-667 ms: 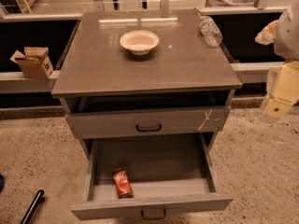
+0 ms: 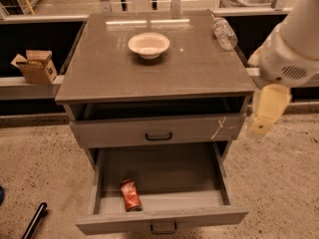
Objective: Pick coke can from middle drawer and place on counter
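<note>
Open middle drawer (image 2: 169, 176): coke can (image 2: 130, 195) at 7 o'clock of tray, apparently lying on its side by the front wall. Gripper (image 2: 262, 123) hangs off counter (image 2: 164, 71) at 3 o'clock, nothing seen in it; open

White bowl (image 2: 148, 45), clear bottle (image 2: 224, 32) to its right, cardboard box (image 2: 36, 66) left.

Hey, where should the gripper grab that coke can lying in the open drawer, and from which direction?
Take the coke can at mid-body from straight above, closing across its width: it lies on its side close to the front wall of the middle drawer, which blocks a level approach. The gripper hangs to the right of the counter.
</note>
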### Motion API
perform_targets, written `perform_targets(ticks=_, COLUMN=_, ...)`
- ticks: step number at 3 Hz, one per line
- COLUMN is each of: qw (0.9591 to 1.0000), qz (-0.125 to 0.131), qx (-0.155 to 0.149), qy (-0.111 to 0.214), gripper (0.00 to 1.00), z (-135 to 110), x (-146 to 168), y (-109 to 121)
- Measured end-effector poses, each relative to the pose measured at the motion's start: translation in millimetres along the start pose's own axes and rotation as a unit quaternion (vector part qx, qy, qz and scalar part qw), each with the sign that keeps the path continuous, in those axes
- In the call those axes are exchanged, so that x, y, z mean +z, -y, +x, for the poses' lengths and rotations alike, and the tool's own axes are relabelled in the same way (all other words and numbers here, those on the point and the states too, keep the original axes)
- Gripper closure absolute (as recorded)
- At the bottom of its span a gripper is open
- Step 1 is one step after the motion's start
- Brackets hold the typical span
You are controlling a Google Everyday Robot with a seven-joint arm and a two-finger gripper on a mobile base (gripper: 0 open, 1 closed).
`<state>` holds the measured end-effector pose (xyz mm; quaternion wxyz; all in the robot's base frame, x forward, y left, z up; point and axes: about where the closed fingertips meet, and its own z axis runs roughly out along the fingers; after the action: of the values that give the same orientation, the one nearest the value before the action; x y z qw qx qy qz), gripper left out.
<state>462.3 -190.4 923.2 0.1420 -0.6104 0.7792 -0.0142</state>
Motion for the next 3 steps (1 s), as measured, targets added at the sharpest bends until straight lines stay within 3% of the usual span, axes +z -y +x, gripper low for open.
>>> perform_targets(ticks=1, qw=0.9982, qz=-0.056, qx=-0.006, qy=-0.018, gripper=0.00, z=-9.3, x=82.9, y=-18.1)
perform_targets(ticks=2, qw=0.9979, qz=-0.065, qx=0.002, qy=-0.002, gripper=0.00, z=-2.0, x=124.7, y=-25.2)
perform_targets(ticks=3, qw=0.9979, qz=-0.065, qx=0.002, qy=-0.002, gripper=0.00, z=-2.1, x=124.8, y=-25.1)
